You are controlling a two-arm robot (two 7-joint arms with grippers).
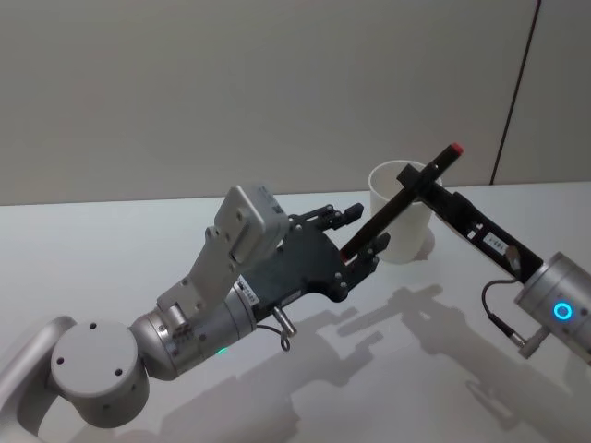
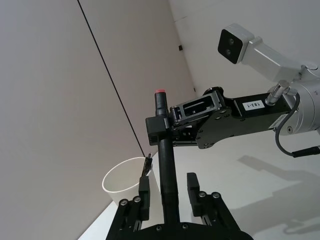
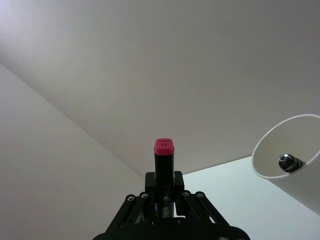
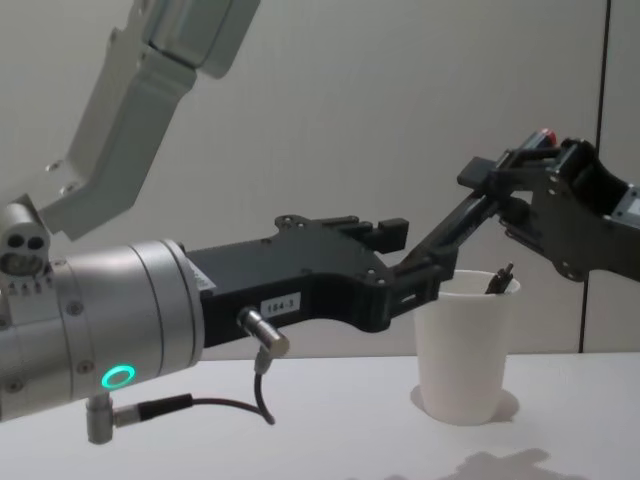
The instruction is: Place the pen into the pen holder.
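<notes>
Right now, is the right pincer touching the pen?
Touching: the left wrist view shows the right pincer clamped around the pen below its red cap.

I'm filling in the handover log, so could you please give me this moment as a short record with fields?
pen: black with a red end cap, tilted, in the air beside the cup
cup: white paper cup, upright on the table, another pen already inside
right gripper: shut on the pen near its red end
left gripper: fingers either side of the pen's lower part, not touching
stage: pen not yet in the cup
</notes>
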